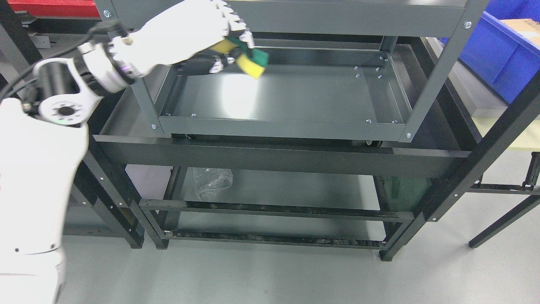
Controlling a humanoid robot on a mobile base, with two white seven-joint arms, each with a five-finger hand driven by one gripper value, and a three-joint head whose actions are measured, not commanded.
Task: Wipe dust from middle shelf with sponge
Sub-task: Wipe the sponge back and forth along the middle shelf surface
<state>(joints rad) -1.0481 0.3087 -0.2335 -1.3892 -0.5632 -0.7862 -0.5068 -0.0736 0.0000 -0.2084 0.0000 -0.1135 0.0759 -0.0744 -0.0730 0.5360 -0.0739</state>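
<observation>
Grey metal middle shelf tray (295,99) is bare across centre and right, so there is open sweep room there. Access is from the front, between the two grey upright posts (438,71). Grey top-shelf beam (337,17) caps the opening from above. Raised rim runs all round the tray. White left hand (198,29) with yellow-green sponge (253,63) hides the back-left corner.

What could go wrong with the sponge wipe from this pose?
1. The left robot hand pinches the sponge around its middle, both ends sticking out; pressing down may fold it or twist it out.
2. The hand sits in front of the upper shelf rail; moving in could knock it.
3. The shelf tray has raised walls and screw heads; the sponge may snag near corners.
</observation>
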